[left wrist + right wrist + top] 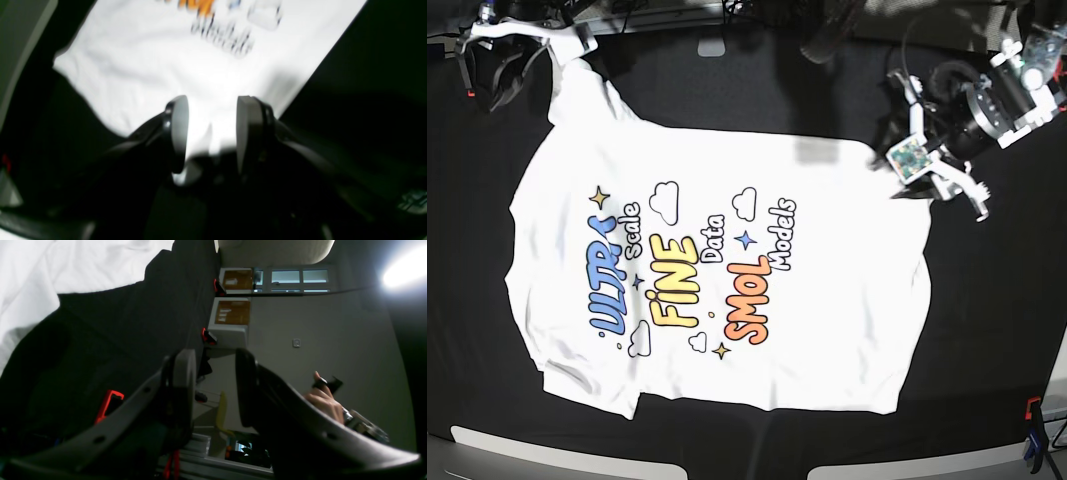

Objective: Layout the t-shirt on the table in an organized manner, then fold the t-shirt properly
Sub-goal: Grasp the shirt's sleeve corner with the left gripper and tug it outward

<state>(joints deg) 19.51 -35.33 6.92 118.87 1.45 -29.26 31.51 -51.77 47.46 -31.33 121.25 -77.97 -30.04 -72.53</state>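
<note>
Arms at far corners of t-shirt (pixel 717 270), left tool (pixel 210 133) and right tool (pixel 215 386) both agape, empty.

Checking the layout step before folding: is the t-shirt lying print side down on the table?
No, the t-shirt lies print side up on the table, with the coloured lettering plainly showing.
</note>
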